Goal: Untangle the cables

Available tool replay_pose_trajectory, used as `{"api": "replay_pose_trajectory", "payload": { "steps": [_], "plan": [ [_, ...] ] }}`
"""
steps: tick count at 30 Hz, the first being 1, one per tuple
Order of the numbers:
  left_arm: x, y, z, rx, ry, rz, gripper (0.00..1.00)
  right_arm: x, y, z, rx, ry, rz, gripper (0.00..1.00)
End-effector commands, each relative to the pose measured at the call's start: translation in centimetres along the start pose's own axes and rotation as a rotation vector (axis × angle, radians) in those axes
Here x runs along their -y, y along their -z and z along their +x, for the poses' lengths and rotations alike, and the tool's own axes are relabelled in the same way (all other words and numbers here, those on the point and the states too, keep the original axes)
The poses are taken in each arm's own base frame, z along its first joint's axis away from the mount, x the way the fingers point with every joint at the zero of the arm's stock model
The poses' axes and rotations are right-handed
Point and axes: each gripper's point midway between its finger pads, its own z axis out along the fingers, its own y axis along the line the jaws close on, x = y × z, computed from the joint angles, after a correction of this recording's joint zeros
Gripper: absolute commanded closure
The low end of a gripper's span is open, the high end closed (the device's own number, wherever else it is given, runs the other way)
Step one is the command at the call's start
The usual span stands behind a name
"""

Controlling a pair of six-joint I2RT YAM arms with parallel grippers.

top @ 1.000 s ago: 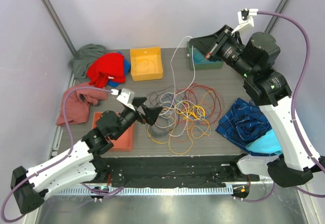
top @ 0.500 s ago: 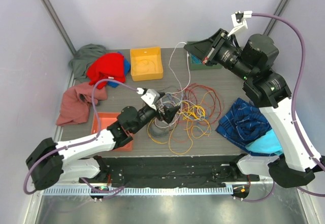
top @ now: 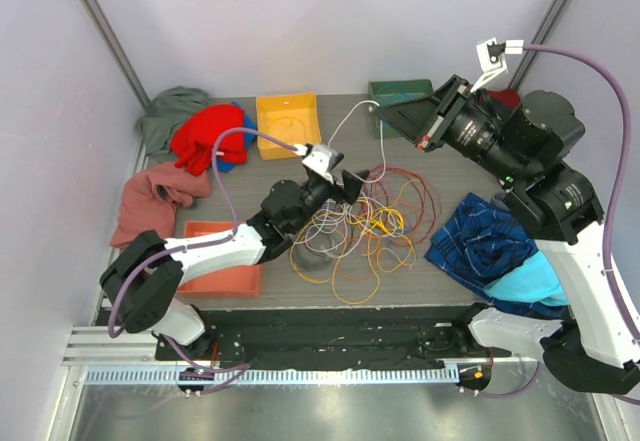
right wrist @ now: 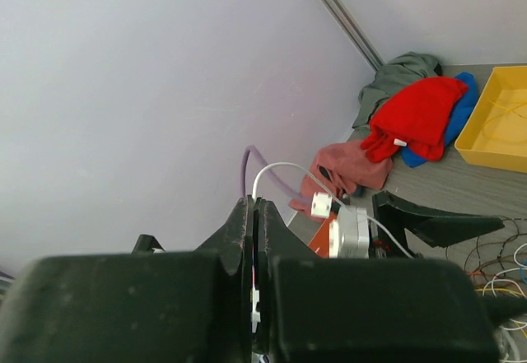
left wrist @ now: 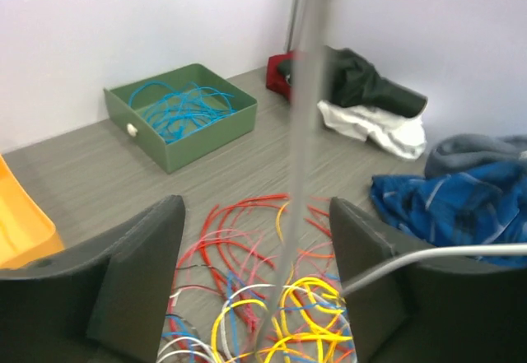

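The cables [top: 365, 226] lie as a tangle of red, yellow, orange, blue, white and grey loops mid-table. A white cable [top: 338, 131] rises out of the tangle to my right gripper [top: 383, 108], which is raised at the back and shut on it. In the right wrist view the white cable [right wrist: 276, 168] curls out of the gripper's [right wrist: 254, 202] pressed tips. My left gripper [top: 350, 183] hovers open over the tangle's back edge. In the left wrist view its fingers [left wrist: 140, 272] stand wide either side of the blurred white cable [left wrist: 300, 132], above red and yellow loops [left wrist: 329, 305].
A green bin [top: 400, 91] holding blue cables stands at the back, a yellow bin [top: 288, 124] to its left, an orange tray [top: 225, 271] near front left. Red [top: 210, 133], pink [top: 150, 201] and grey cloths lie left; blue cloth [top: 490, 246] lies right.
My left arm has reached forward and right, bringing its open jaws around the white cable over the tangle. My right gripper has moved toward the front of the table, still holding that cable.
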Motion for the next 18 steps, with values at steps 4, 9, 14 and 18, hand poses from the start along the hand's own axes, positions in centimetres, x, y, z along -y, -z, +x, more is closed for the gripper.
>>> {"api": "replay_pose_trajectory", "payload": {
  "steps": [4,9,14,18],
  "plan": [
    [-1.2,-0.3,-2.7,0.035,0.097,0.000,0.97,0.7,1.4,0.6,0.013,0.033,0.023,0.99],
    [0.2,3.2,-4.0,-0.087,0.162,0.060,1.00,2.9,1.3,1.2,0.037,0.040,0.090,0.96],
    [1.8,8.7,-2.4,-0.451,0.244,0.094,1.00,6.0,0.2,3.1,0.026,0.037,0.150,0.61],
    [1.5,12.8,-3.5,-0.565,0.290,0.041,1.00,8.5,-1.0,5.2,-0.007,0.011,0.185,0.49]
  ]
}}
